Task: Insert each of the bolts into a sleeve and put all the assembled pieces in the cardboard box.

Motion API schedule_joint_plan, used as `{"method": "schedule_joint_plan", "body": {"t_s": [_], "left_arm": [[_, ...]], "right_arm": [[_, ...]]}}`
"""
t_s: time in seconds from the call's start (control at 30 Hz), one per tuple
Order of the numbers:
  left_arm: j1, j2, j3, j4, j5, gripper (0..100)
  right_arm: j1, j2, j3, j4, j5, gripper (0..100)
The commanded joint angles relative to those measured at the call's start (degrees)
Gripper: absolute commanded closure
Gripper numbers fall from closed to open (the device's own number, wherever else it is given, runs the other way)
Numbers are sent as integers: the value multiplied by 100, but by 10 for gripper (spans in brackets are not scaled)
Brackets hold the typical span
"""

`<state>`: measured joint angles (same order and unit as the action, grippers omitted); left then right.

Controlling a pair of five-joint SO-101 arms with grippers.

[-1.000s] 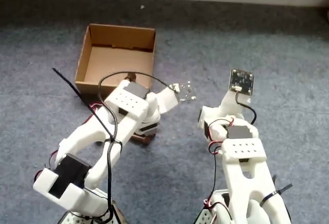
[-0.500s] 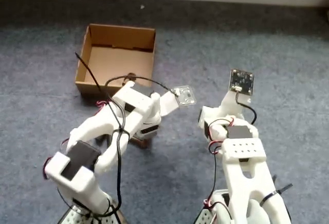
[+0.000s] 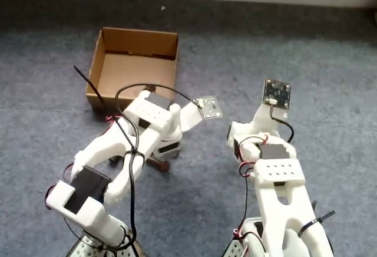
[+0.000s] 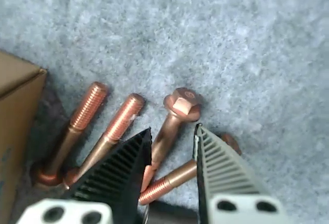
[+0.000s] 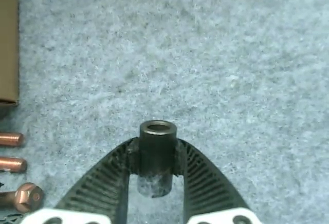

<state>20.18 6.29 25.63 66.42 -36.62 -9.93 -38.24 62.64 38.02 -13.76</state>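
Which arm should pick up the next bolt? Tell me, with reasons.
Left. The left gripper is open right over the bolts, its fingers either side of one shank. The right gripper is shut on a sleeve, so it cannot take a bolt.

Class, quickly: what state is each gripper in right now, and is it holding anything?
Left gripper: open, jaws either side of a bolt.
Right gripper: shut on a sleeve.
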Motion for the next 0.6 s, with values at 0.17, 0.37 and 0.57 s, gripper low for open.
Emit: {"method": "schedule_joint_plan", "body": {"t_s": [0.17,0.37,0.57], "left_arm": [[-31,699,-400,-220,149,898],[268,558,-400,-193,695,995],[-57,-787,-242,-220,1310,995]], "right_arm": [[31,-189,-31,-101,-44,994],[-66,-242,127,-101,-26,994],[-224,-251,145,-101,0,994]]}}
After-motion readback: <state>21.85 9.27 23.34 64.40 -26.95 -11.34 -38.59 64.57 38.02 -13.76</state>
